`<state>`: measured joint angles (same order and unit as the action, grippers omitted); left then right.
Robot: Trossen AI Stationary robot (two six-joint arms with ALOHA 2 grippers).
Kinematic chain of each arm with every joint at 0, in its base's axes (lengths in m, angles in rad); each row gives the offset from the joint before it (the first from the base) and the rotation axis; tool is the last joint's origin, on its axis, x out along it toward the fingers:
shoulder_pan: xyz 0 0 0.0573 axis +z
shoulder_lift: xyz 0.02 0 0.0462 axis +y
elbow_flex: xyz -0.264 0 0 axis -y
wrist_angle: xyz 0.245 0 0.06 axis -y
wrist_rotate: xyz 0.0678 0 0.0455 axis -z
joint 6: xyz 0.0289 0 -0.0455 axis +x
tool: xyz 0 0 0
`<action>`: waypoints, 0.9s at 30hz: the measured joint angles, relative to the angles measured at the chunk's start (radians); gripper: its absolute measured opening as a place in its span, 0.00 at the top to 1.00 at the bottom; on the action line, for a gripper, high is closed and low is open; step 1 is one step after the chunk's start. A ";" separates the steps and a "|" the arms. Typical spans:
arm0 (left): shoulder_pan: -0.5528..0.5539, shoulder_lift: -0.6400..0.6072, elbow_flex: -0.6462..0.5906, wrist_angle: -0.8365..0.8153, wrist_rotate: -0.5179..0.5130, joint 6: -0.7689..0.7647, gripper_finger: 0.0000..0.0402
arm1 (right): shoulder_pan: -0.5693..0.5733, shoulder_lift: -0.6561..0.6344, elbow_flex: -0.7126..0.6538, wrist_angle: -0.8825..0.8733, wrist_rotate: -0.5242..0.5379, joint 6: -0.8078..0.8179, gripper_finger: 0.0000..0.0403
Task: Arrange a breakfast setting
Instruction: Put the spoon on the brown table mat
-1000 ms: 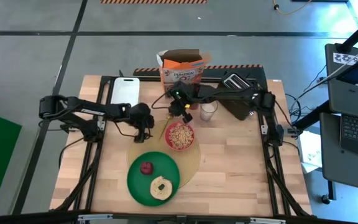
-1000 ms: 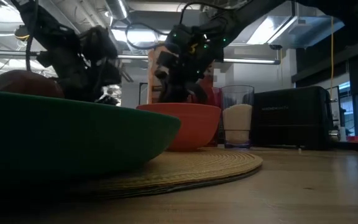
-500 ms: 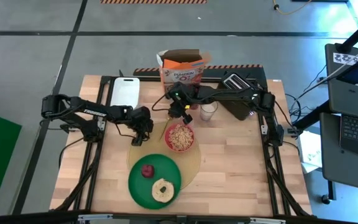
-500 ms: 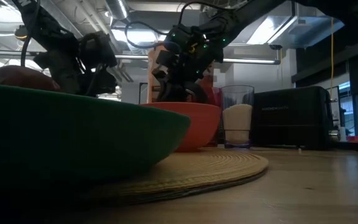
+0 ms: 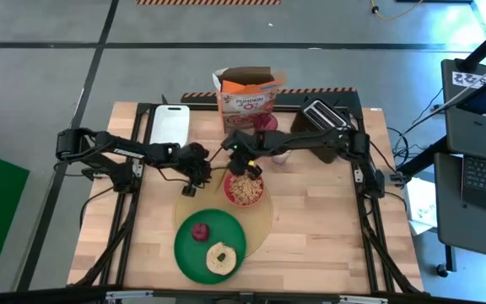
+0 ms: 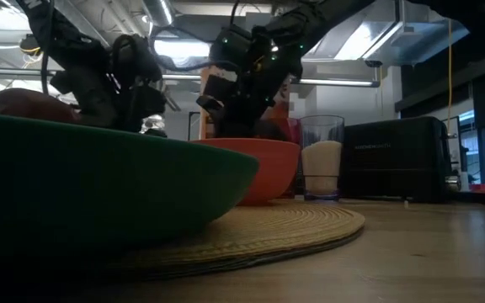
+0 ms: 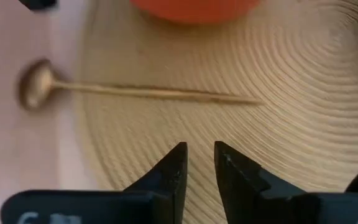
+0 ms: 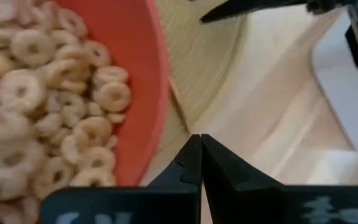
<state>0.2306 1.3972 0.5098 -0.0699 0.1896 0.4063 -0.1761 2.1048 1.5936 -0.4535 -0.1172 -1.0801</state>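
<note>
Cutting board [image 5: 169, 125], white, lay at the far left of the wooden table [image 5: 327, 228]. To its right and nearer, the left gripper [image 7: 197, 163] hung over the far-left edge of the round tan placemat [image 7: 291, 93]. Its fingers [image 7: 174, 168] were drawn close with only a narrow slit between them and nothing in it. Just beyond the fingertips lay the small gold spoon [image 7: 135, 92], its handle resting on the placemat and its bowl end out on the bare wood, untouched.

On the near part of the placemat sat the green plate [image 5: 186, 253], carrying the dark-red fruit [image 5: 199, 230] at its far left and the bread ring [image 5: 220, 257] nearer and to the right. The red bowl [image 5: 245, 188], full of cereal rings [image 8: 36, 99], stood on the far right of the mat. Over the bowl's far-left rim hovered the right gripper [image 8: 201, 155], its fingers pressed together and empty.

Behind the bowl stood an open cereal box [image 5: 247, 93]. A glass [image 6: 321, 160] of something white stood right of the bowl, and the black toaster [image 6: 394, 160] was farther right.
</note>
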 joint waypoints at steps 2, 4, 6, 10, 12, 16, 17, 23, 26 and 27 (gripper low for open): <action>0.000 -0.003 0.000 0.029 -0.022 0.021 0.83 | 0.010 -0.004 0.001 0.012 0.039 0.006 0.99; 0.000 -0.003 0.000 0.063 -0.058 0.031 0.83 | 0.014 -0.013 0.007 0.004 0.055 0.032 0.99; 0.006 -0.003 0.000 0.119 -0.094 -0.009 0.84 | 0.013 -0.037 0.010 0.004 0.064 0.066 0.99; 0.046 -0.003 0.000 0.247 -0.082 -0.154 0.84 | 0.013 -0.091 0.012 -0.004 0.084 0.131 0.99; 0.068 -0.003 0.000 0.253 -0.053 -0.139 0.84 | 0.015 -0.117 0.012 -0.028 0.078 0.155 0.99; 0.102 0.024 0.000 0.237 -0.017 -0.035 0.84 | 0.036 -0.166 0.012 -0.089 0.037 0.211 0.99; 0.107 0.038 0.000 0.241 -0.004 -0.015 0.84 | 0.046 -0.176 0.006 -0.097 0.023 0.226 0.99; 0.106 0.128 0.000 0.285 0.076 0.032 0.84 | 0.155 -0.268 -0.134 -0.092 0.025 0.384 0.99; 0.101 0.148 0.000 0.332 0.074 0.045 0.84 | 0.228 -0.342 -0.259 -0.007 0.110 0.522 0.99; 0.101 0.148 0.000 0.345 0.074 0.056 0.84 | 0.254 -0.371 -0.308 0.040 0.133 0.569 0.99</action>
<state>0.3313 1.5455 0.5095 0.2750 0.2634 0.4626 0.0778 1.7338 1.2857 -0.4132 0.0154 -0.5107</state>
